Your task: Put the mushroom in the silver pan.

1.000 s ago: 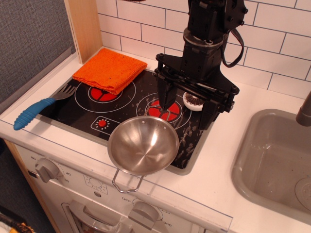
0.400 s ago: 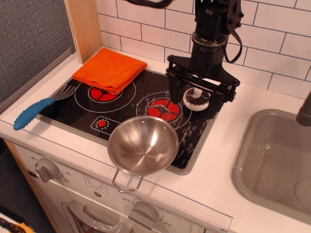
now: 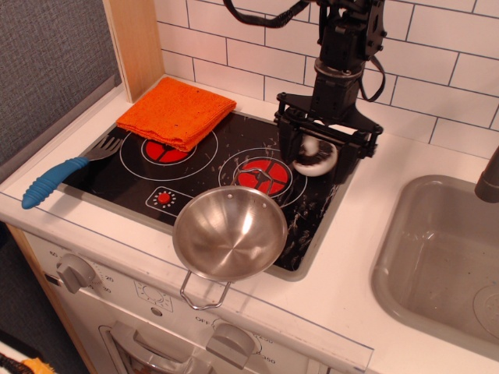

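The mushroom (image 3: 316,154) lies on the black stovetop near the right rear burner. It looks blurred and tipped, white with a dark underside. My gripper (image 3: 317,153) has come down over it from above, with one finger (image 3: 286,145) on its left and the other on its right. The jaws are open and stand close to the mushroom's sides. The silver pan (image 3: 230,232), shiny and empty, sits at the stove's front edge with its wire loop handle (image 3: 204,296) pointing forward, in front of and left of the gripper.
An orange cloth (image 3: 177,112) covers the left rear burner. A blue-handled fork (image 3: 66,171) lies at the stove's left edge. A grey sink basin (image 3: 444,265) is on the right. The white tiled wall stands close behind the arm.
The gripper moved right and back from the front burner, then lowered around the mushroom. The mushroom has tipped and blurred between the fingers. The pan has not moved.
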`<state>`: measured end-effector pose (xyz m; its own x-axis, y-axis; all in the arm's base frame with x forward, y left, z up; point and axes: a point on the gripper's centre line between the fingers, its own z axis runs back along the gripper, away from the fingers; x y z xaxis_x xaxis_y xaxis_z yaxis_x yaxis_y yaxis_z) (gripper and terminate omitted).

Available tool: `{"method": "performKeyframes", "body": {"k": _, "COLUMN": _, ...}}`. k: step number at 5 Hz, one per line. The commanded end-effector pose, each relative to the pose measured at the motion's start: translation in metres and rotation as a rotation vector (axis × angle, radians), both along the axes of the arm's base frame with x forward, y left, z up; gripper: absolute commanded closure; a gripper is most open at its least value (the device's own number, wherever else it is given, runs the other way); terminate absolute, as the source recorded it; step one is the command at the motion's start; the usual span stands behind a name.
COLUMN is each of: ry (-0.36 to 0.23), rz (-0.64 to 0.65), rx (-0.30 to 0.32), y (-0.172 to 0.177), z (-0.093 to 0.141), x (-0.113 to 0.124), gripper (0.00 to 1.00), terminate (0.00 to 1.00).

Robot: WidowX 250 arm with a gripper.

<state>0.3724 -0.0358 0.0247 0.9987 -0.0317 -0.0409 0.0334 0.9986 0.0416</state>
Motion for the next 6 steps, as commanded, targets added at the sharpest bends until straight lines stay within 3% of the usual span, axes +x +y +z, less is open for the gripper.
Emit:
{"method": "performKeyframes", "body": {"k": 1, "ry": -0.057, "rz": 0.009, "rx": -0.001, "y": 0.007, "z": 0.018, "x": 0.015, "gripper": 0.00, "terminate": 0.00}}
{"method": "performKeyframes", "body": {"k": 2, "ry": -0.071, "rz": 0.007, "rx": -0.014, "y": 0.008, "z": 0.016, "x": 0.015, "gripper": 1.00, "terminate": 0.00}}
{"method": "performKeyframes", "body": {"k": 4, "ry": -0.063, "rz": -0.022, "rx": -0.014, "y": 0.002, "z": 0.020, "x": 0.011, "gripper": 1.00, "terminate": 0.00}}
{"method": "performKeyframes", "body": {"k": 5, "ry": -0.097, "rz": -0.039, "rx": -0.025, "y": 0.001, "z": 0.039, "x": 0.007, "gripper": 1.00, "terminate": 0.00}}
{"method": "performKeyframes", "body": {"k": 6, "ry": -0.178, "rz": -0.057, "rx": -0.042, "y": -0.005, "z": 0.076, "x": -0.013, "gripper": 1.00, "terminate": 0.00}}
